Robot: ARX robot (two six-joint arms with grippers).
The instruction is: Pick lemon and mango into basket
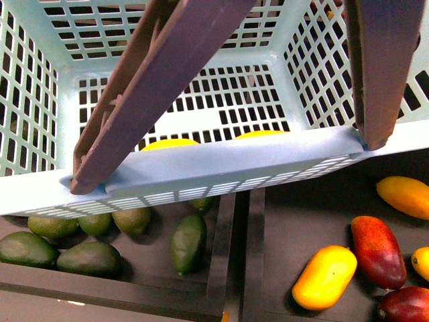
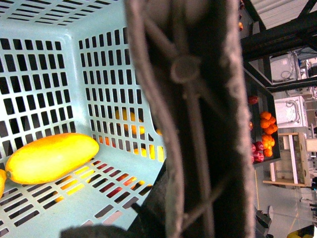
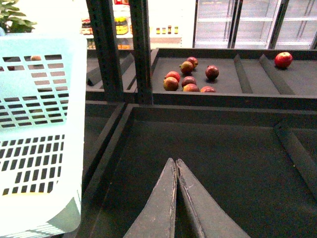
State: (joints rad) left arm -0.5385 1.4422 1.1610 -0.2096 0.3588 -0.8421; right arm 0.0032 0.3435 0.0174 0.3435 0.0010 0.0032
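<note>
- The basket (image 1: 201,171) fills the front view, held up above the dark produce bins (image 1: 281,228), its two brown handles (image 1: 154,80) swung across its mouth.
- Two yellow fruits already lie on its slotted floor. In the front view only their tops show over the near rim, so from there I cannot tell which is which.
- The left wrist view looks into the basket: the mango (image 2: 52,157) lies lengthwise on the floor, and a sliver of a second yellow fruit, likely the lemon (image 2: 2,181), shows at the frame edge just beside it.
- By that, I judge both picks done, or nearly so.
- Left gripper: a handle blocks the left wrist view, which suggests a hold on it, but the fingers are hidden, so I cannot tell.
- Right gripper (image 3: 177,166): fingers pressed together, holding nothing, over an empty dark bin beside the basket.
- Handling: the mango looks smooth and slippery and probably bruises easily, so grip it gently across its middle. The lemon is probably firmer and prone to roll; take it across its short width.
- The basket looks light and stiff, and the loose fruit may slide if it tilts.
</note>
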